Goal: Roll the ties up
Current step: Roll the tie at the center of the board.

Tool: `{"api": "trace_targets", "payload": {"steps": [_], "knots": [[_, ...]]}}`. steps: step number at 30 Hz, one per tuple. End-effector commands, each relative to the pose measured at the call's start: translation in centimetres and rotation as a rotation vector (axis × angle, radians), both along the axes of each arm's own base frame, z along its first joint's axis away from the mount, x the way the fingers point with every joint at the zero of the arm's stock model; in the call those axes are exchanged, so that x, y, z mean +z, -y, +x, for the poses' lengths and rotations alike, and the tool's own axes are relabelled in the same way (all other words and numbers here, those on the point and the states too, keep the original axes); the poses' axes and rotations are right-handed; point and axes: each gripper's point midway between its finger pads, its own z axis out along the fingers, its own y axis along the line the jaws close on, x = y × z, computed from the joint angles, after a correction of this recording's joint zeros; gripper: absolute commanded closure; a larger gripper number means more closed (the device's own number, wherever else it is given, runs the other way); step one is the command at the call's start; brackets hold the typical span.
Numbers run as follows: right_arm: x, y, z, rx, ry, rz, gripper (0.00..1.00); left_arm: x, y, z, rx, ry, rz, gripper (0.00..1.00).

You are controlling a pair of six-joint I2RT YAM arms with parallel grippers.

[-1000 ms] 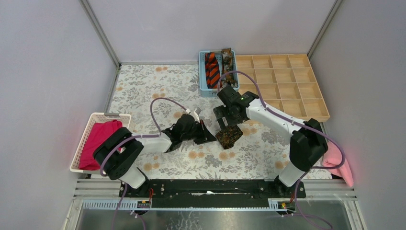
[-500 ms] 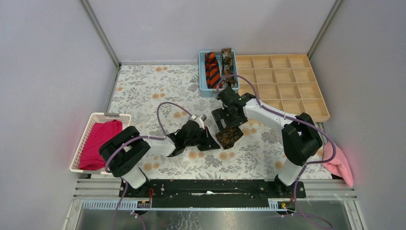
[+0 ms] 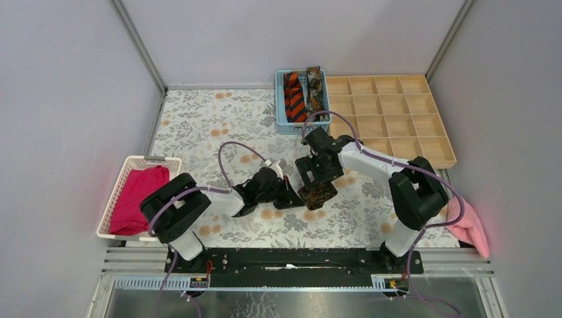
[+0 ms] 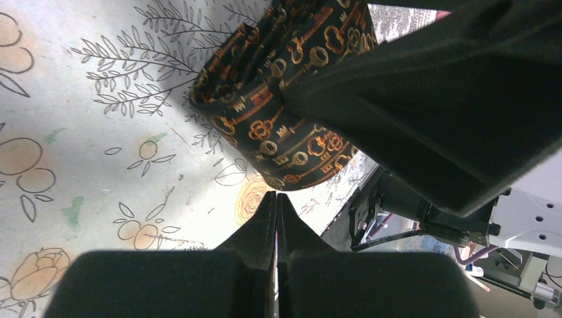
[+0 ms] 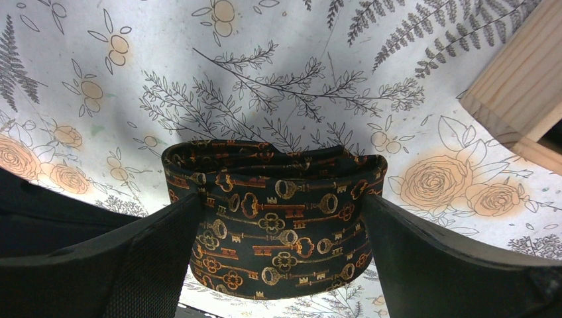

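A tie rolled into a coil [image 3: 317, 194], black with gold and orange keys, lies on the flowered table cloth at mid-table. My right gripper [image 3: 316, 187] is open and comes down over it. In the right wrist view the coil [image 5: 278, 218] fills the gap between the right gripper's [image 5: 278, 205] two wide-set fingers. My left gripper [image 3: 295, 201] is shut with nothing in it, and its tip lies just left of the coil. In the left wrist view the left gripper's [image 4: 276, 195] tip points at the coil [image 4: 285, 132]. An orange-and-black striped tie [image 3: 293, 96] and a brown mottled tie [image 3: 315, 89] lie in the blue basket [image 3: 280, 106].
A wooden compartment tray [image 3: 397, 112] stands at the back right; its corner [image 5: 523, 93] shows close to the right gripper. At the left edge a white basket [image 3: 116, 192] holds a magenta cloth [image 3: 136, 195]. A pink cloth [image 3: 469, 225] lies at the right edge.
The right gripper has come nearer and lower over the coil, which shifted slightly toward the near edge. The left gripper has shifted slightly toward the near edge, still at the coil's left side.
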Motion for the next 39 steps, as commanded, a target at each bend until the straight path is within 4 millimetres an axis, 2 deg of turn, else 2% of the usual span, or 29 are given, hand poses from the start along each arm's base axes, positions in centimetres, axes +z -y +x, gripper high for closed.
{"api": "trace_targets", "payload": {"steps": [1, 8, 12, 17, 21, 30, 39], "knots": [[0.4, -0.1, -0.4, -0.007, -0.003, 0.032, 0.0, 0.0, 0.9, 0.6, -0.008, 0.029, -0.015, 1.0], [0.7, 0.4, 0.3, -0.023, 0.037, 0.0, 0.0, -0.8, 1.0, 0.4, -0.013, 0.011, -0.012, 1.0], [2.8, 0.0, 1.1, -0.034, 0.101, 0.038, 0.0, -0.7, 0.9, 0.3, -0.014, 0.009, -0.013, 1.0], [6.6, 0.1, 2.1, -0.093, 0.226, 0.106, 0.0, -0.3, 0.5, 0.4, -0.004, 0.02, 0.002, 1.0], [8.1, 1.3, 1.8, -0.183, 0.276, 0.113, 0.0, -0.1, 0.5, 0.4, -0.003, 0.02, -0.002, 1.0], [7.2, 3.7, 0.4, -0.363, 0.322, 0.197, 0.0, 0.5, -0.3, -0.2, 0.014, -0.004, 0.007, 1.0], [3.9, 5.3, 0.3, -0.471, 0.226, 0.374, 0.0, 2.0, -0.7, -0.5, 0.038, 0.014, -0.058, 1.0]]}}
